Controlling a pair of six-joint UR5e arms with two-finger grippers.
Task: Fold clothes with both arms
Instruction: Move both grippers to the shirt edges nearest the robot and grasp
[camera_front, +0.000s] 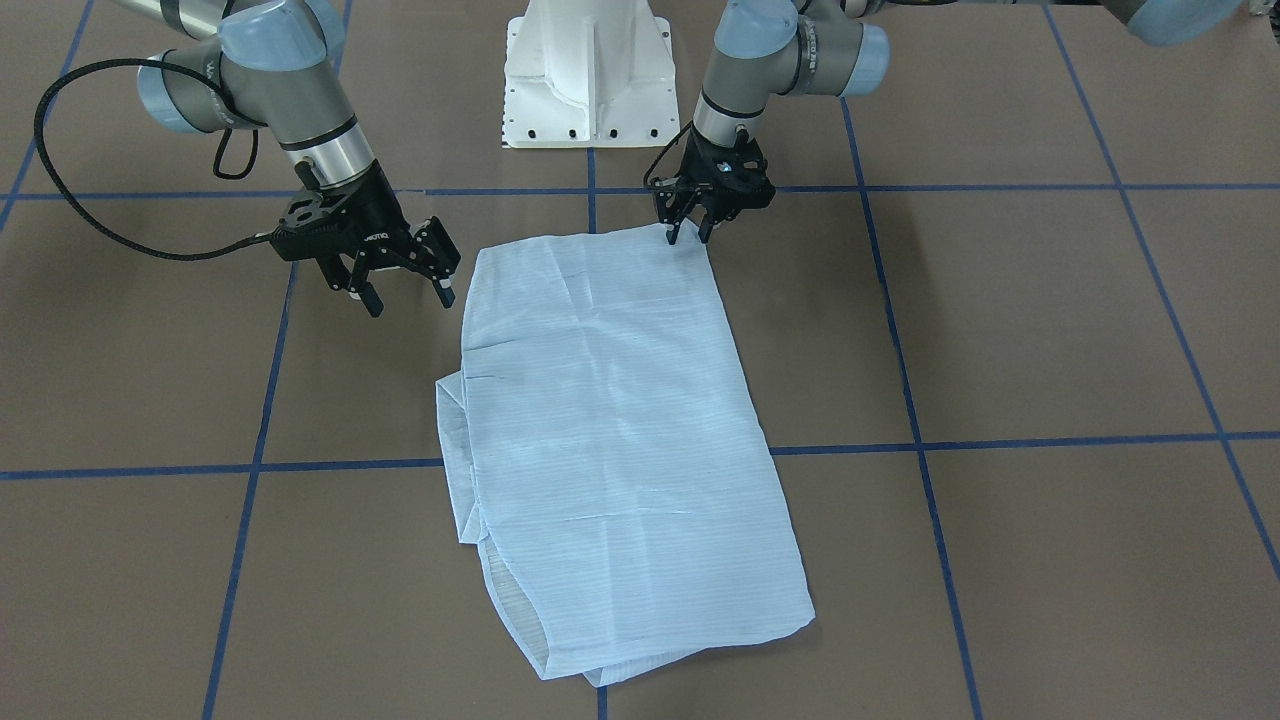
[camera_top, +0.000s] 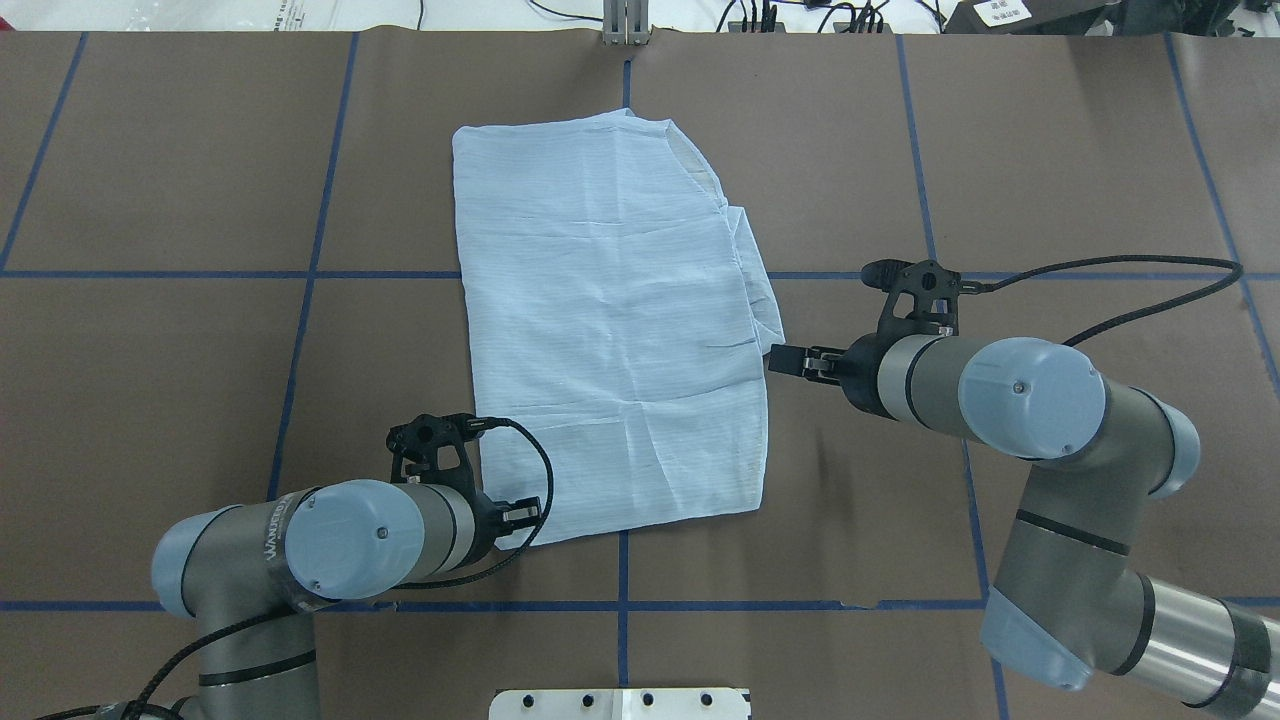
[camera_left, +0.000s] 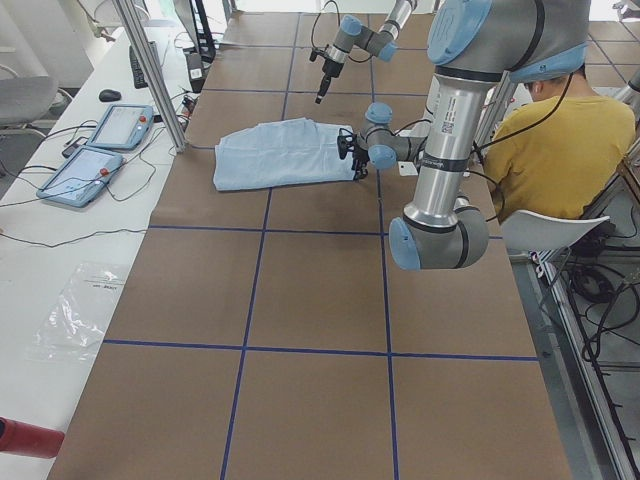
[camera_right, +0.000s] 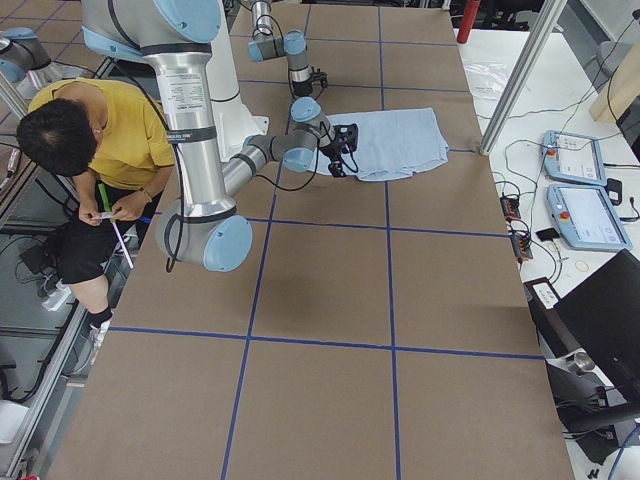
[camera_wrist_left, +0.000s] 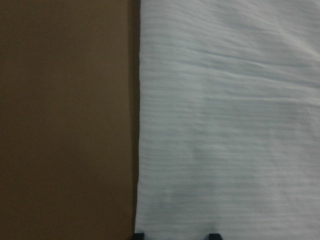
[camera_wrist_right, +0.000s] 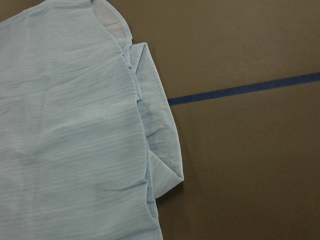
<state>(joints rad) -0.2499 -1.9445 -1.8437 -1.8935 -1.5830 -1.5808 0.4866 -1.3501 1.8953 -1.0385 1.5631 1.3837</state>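
On the brown table (camera_top: 150, 400) with thin blue tape lines (camera_top: 300, 273), closest to the robot, the black two-finger left hand (camera_front: 689, 238) is down at the near left corner of the thin pale blue striped shirt (camera_top: 610, 330). Its two fingers are a little apart. In the left wrist view their tips sit on each side of a strip of flat cloth, right by the shirt's side edge, so they are not pinching it. I cannot tell if they touch the cloth.

A bit farther out, on the other side, the black two-finger right hand (camera_front: 410, 300) hangs over bare table, just beside the shirt's right edge. Its fingers are wide apart and hold nothing. The shirt lies to its left.

The shirt is folded into one long flat shape in the middle of the table. Its long way runs straight away from the robot. A folded flap (camera_top: 752, 265) pokes out past the right edge, just beyond the right hand. At the far end there is a curved opening (camera_top: 695, 150).

I think the next step is to lift the near end and carry it to the far end. The left hand is already at its corner. The right hand would first have to come back to the near right corner.
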